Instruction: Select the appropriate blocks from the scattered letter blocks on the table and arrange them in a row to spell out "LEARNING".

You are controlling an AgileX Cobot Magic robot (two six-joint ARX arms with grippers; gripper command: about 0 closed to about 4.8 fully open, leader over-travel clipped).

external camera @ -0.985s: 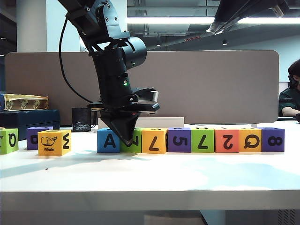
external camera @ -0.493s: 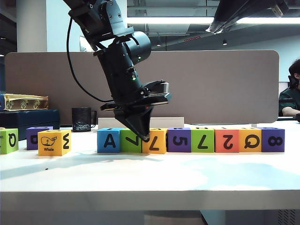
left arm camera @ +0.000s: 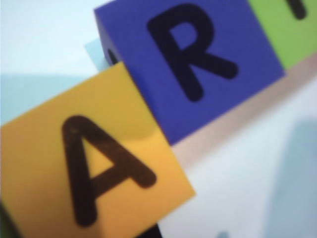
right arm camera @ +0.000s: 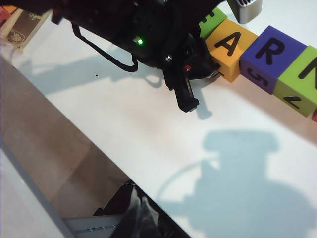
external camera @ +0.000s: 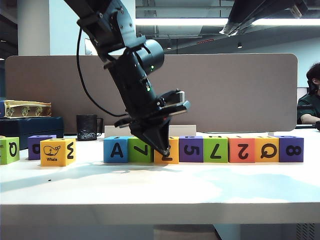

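Observation:
Eight letter blocks stand in a row on the white table (external camera: 160, 187): blue "A" (external camera: 116, 149), green (external camera: 140, 150), yellow-orange (external camera: 173, 152), purple (external camera: 191, 149), green (external camera: 215, 149), coral (external camera: 241, 149), yellow-orange (external camera: 266, 149), purple (external camera: 291, 149). My left gripper (external camera: 163, 149) is shut, empty and tilted, its tip low in front of the first yellow-orange block; whether it touches I cannot tell. Its wrist view shows that block's "A" top (left arm camera: 89, 168) beside the purple "R" (left arm camera: 193, 64). My right gripper (right arm camera: 141, 218) hangs shut and empty, high above the table's right (external camera: 235, 27).
Spare blocks sit at the left: green (external camera: 9, 150), purple (external camera: 36, 146), yellow-orange with a whale (external camera: 57, 152). A black mug (external camera: 87, 127) stands behind them, before the grey-brown partition (external camera: 225, 95). The left arm (right arm camera: 148, 29) reaches down over the left part of the row.
My left gripper has swept right along the front of the row, from the green block to the yellow-orange one, tilting more. The right arm has not moved.

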